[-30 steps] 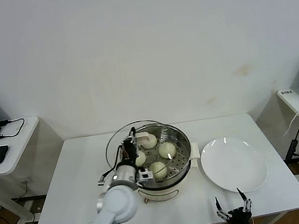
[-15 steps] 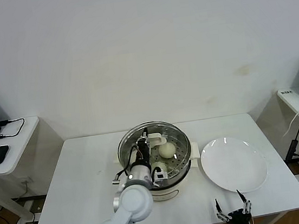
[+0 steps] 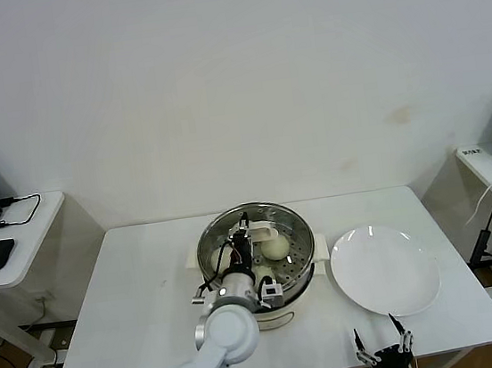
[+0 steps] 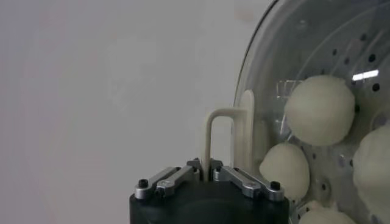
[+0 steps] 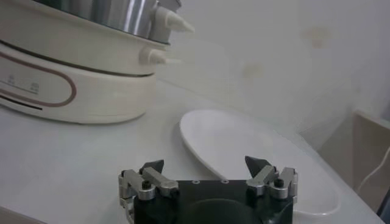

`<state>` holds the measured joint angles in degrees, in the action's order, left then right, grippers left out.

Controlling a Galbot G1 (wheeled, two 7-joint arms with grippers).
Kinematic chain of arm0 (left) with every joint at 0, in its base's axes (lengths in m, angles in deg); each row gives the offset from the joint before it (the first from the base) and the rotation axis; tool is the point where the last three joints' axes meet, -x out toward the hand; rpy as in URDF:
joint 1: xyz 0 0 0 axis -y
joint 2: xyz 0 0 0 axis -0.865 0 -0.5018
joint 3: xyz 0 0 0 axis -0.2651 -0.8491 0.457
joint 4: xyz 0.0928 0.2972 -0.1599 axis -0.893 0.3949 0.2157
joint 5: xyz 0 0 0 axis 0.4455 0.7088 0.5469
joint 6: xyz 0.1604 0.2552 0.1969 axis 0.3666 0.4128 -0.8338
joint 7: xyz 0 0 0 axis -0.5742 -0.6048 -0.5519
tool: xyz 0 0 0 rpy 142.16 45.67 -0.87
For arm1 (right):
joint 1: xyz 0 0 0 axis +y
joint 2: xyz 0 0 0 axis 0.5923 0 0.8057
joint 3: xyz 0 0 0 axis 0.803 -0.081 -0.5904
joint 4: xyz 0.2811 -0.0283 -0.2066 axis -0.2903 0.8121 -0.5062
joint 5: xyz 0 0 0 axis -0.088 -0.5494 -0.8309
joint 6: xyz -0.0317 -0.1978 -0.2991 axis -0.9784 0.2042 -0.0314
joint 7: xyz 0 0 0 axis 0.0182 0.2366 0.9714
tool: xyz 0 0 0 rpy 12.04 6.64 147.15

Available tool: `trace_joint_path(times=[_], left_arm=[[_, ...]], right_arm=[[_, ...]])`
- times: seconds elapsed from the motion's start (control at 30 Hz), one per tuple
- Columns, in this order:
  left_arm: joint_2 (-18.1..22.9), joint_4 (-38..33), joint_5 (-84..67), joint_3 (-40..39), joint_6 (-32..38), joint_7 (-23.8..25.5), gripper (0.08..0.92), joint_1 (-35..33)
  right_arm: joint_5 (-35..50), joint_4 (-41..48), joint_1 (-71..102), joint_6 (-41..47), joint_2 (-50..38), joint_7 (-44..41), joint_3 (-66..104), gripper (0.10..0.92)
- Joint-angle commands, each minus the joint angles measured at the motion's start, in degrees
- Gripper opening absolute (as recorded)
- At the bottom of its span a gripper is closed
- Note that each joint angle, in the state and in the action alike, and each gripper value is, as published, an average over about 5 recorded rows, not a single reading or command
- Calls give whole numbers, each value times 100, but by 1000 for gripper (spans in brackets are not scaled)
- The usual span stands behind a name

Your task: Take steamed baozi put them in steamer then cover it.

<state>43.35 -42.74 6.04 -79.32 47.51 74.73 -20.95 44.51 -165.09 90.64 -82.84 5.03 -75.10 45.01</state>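
White wall backs the counter. Left claw, clenched on the cover handle, should settle it level on the mid-counter steamer over the baozi; right claw waits released near the front edge.

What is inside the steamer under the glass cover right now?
Through the cover, gripped by the left pincer, cream-white baozi sit on the steamer's perforated tray. The head view shows one clearly; the arm hides others. Exact count is uncertain.
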Motion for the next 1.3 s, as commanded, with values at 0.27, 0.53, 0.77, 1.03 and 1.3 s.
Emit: trace_joint_path(times=[0.27, 0.53, 0.77, 1.03, 1.3], left_arm=[[94, 82, 43, 35, 42, -64, 149, -72], [157, 90, -20, 123, 123, -233, 149, -155], [60, -153, -91, 161, 118, -279, 274, -254], [-280, -944, -651, 220, 133, -557, 508, -864], [-743, -1946, -1754, 869, 918, -1723, 741, -2027]], right_arm=[[-22, 28, -7, -13, -3, -11, -18, 823], [-40, 32, 1, -19, -2, -14, -41, 823], [-51, 28, 6, -19, -2, -15, -43, 823], [-78, 16, 36, -24, -5, -16, -39, 823], [-39, 15, 139, -107, -56, 3, -30, 823]])
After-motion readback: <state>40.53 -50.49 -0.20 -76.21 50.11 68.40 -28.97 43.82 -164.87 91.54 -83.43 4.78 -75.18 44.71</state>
